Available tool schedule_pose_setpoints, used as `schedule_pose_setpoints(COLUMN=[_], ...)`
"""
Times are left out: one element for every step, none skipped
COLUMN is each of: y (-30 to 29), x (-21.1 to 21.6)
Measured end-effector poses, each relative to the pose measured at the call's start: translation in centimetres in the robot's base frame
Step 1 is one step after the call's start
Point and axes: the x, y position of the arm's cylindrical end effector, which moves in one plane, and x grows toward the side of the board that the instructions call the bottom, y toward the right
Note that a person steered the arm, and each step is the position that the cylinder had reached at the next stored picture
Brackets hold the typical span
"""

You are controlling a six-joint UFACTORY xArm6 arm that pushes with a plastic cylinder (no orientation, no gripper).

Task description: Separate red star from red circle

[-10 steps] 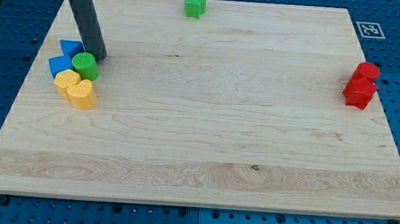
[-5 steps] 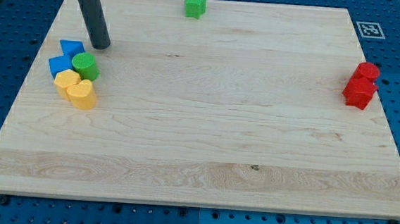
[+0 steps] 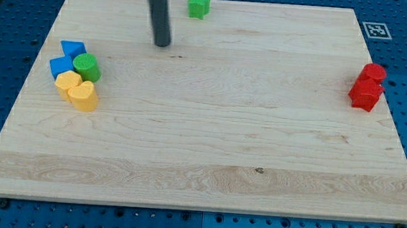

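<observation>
Jaws: none, only my tip (image 3: 162, 44), well apart from touching red star (image 3: 364, 94) and red circle (image 3: 374, 72).

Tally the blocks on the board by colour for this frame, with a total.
Red: 2, the red circle and the red star, touching at the view's right.
Green: 2, the green star and the green cylinder.
Blue: 2, blue block and blue block.
Yellow: 2, yellow block and yellow heart.
Total: 8.

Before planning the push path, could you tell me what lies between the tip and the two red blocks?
Nothing: in the camera view, only bare board separates my tip from the red circle and red star.
</observation>
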Motion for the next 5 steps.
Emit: schedule_pose_setpoints(y=[8.8, 16.9, 25.6, 33.7, 39.4], x=[0.3, 0.2, 0.1, -0.3, 3.9])
